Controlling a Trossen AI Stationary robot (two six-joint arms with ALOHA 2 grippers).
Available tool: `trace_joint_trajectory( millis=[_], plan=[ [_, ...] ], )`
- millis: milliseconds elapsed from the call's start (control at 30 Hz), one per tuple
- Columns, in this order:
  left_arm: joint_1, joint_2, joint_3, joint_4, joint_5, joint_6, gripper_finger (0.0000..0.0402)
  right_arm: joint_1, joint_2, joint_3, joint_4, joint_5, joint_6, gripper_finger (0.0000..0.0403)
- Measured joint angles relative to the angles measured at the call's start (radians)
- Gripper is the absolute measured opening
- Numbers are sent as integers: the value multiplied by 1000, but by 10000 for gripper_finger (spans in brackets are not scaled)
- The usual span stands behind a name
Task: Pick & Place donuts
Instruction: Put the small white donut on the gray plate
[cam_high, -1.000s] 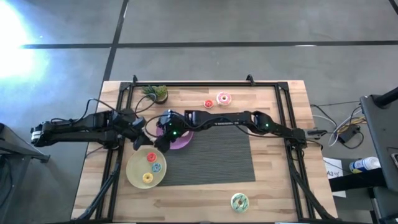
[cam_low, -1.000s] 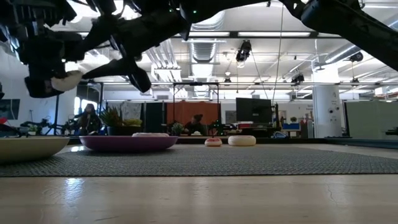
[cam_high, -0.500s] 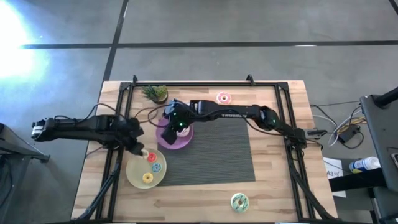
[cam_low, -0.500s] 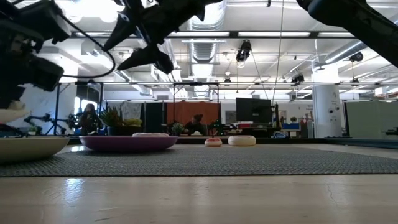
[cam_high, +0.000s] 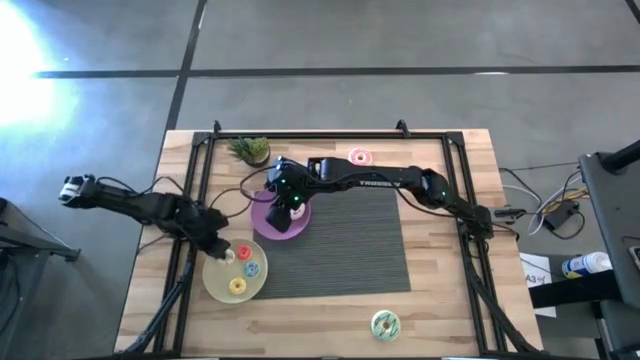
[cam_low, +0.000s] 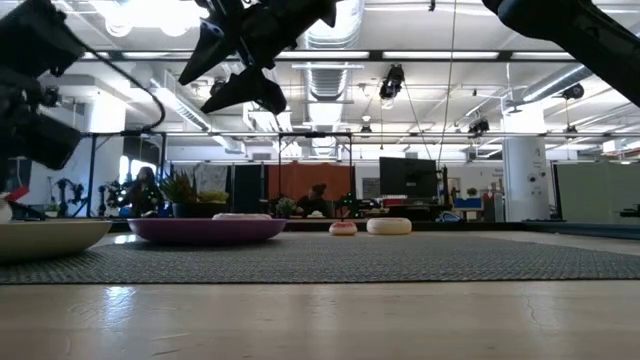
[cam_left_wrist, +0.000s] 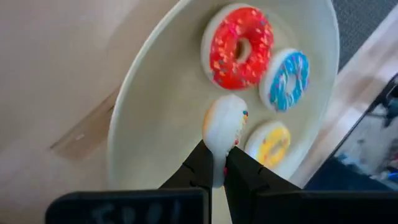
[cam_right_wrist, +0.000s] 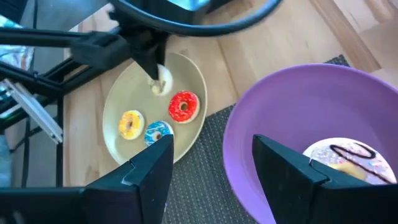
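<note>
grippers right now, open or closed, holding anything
Left gripper: shut on a small pale donut over the yellow plate.
Right gripper: open, empty, above the purple plate.

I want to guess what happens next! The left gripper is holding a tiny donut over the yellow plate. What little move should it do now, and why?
Probably ease down a little and open. The left gripper is shut on a pale donut, held on edge just above the yellow plate. The red, blue and yellow donuts already lie there, with bare plate beside them.
</note>
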Motion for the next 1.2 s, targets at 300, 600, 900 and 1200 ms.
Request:
trace_joint_trajectory(
  millis=[300, 600, 900, 1200],
  plan=[
    [0, 0, -74, 126, -44, -103, 2, -5, -1, 0, -7, -3, -37, 210],
    [0, 0, -74, 155, -75, -138, 51, -5, -1, 0, -37, -3, -59, 210],
    [0, 2, -59, 137, -81, -181, 136, -4, -1, 0, -61, -2, -85, 210],
    [0, 52, 81, -39, -199, -112, 139, -4, -8, 0, -84, 5, -141, 210]
  ],
)
